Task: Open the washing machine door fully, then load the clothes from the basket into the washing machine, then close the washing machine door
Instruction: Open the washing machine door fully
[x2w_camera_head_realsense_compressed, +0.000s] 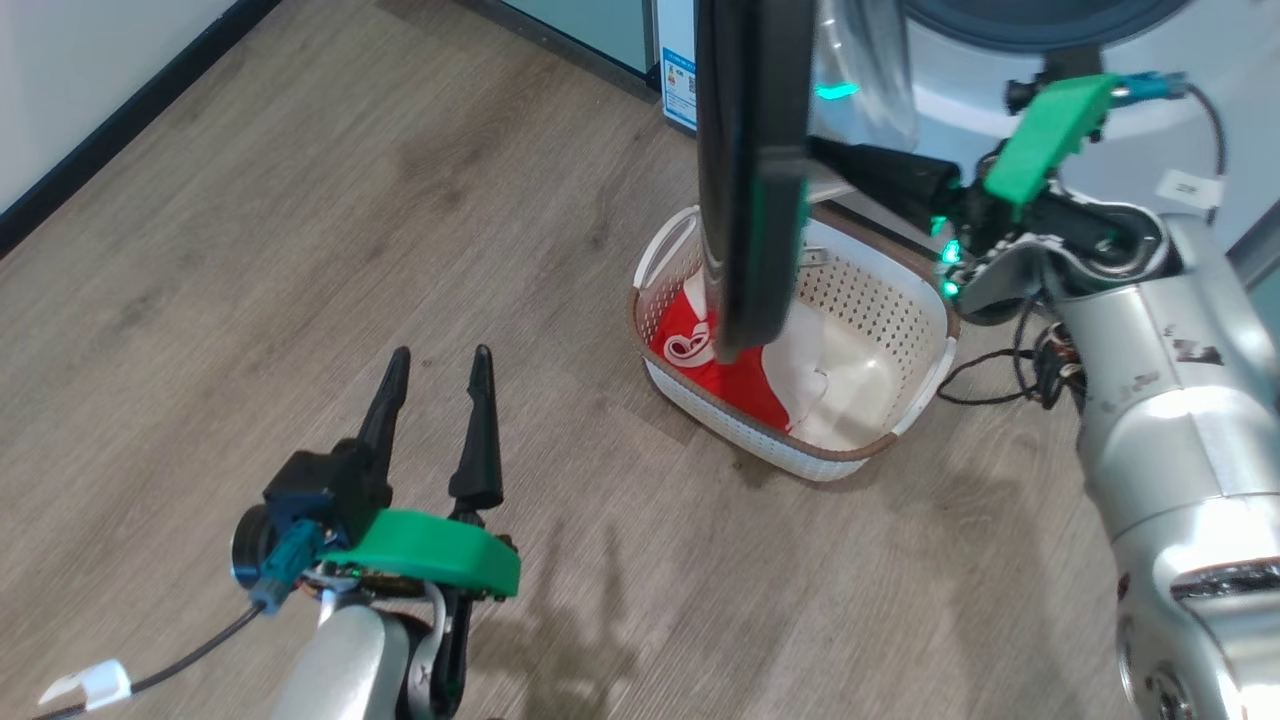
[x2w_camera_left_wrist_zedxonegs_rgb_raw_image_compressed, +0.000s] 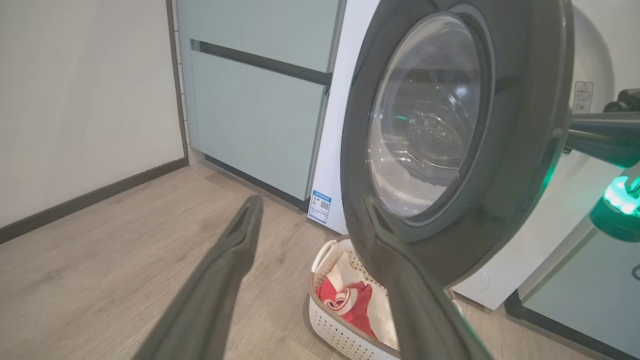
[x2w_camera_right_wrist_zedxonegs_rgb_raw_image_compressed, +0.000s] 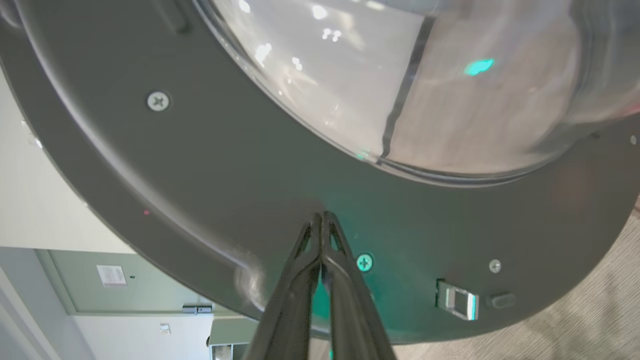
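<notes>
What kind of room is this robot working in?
Likely a home laundry or utility room: a white front-loading washer with its door open, a basket of clothes on the wood-look floor before it, and pale teal cabinets beside the washer.

The washing machine door (x2w_camera_head_realsense_compressed: 750, 170) is standing open, overhanging the basket (x2w_camera_head_realsense_compressed: 870, 290). Red-and-white clothes (x2w_camera_head_realsense_compressed: 740, 385) are lying inside it, before the washing machine (x2w_camera_left_wrist_zedxonegs_rgb_raw_image_compressed: 342, 125).

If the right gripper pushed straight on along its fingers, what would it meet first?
The washing machine door. The shut right gripper points at its dark inner rim, just outside the glass dome; the tips look at or against that surface, though contact is hard to confirm.
</notes>
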